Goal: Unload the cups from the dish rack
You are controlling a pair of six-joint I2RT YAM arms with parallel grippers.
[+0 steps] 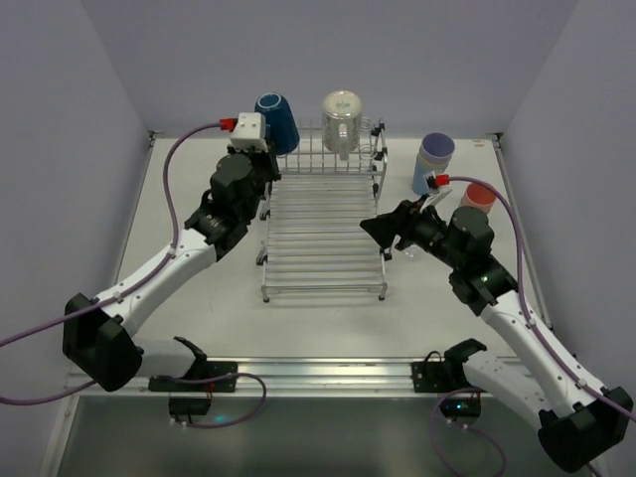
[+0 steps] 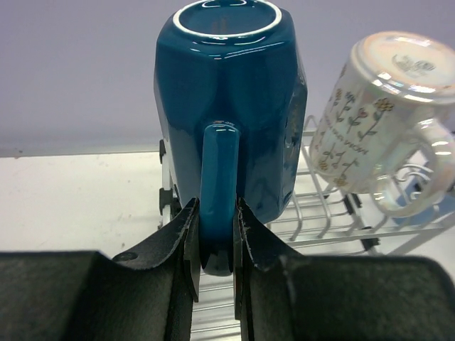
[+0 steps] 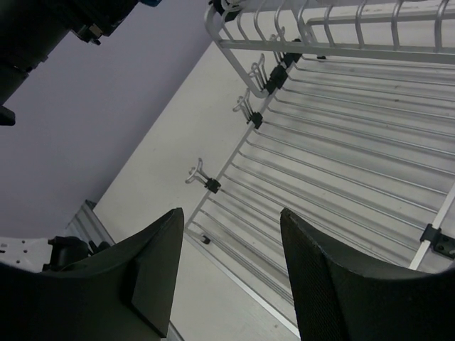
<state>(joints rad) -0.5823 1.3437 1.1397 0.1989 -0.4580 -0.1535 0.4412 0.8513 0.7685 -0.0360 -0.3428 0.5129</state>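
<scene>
The silver wire dish rack [image 1: 323, 238] lies mid-table with its raised tier at the back. A glossy dark-blue mug [image 2: 227, 92] sits upside down on that tier's left end, and my left gripper [image 2: 215, 241] is shut on its handle [image 2: 217, 177]. From above, the left gripper [image 1: 265, 155] sits right below the blue mug [image 1: 277, 121]. A white ceramic mug [image 1: 342, 119] with a flower print [image 2: 377, 121] rests inverted beside it. My right gripper [image 1: 375, 228] hangs open and empty at the rack's right edge, its open fingers framing the rack slats [image 3: 341, 142] in the right wrist view.
Right of the rack stands a lavender and light-blue stack of tumblers [image 1: 434, 159], with a pink tumbler [image 1: 478, 196] beside it. The enclosure's grey walls close in the back and both sides. The left arm [image 3: 43, 28] shows at the top left of the right wrist view.
</scene>
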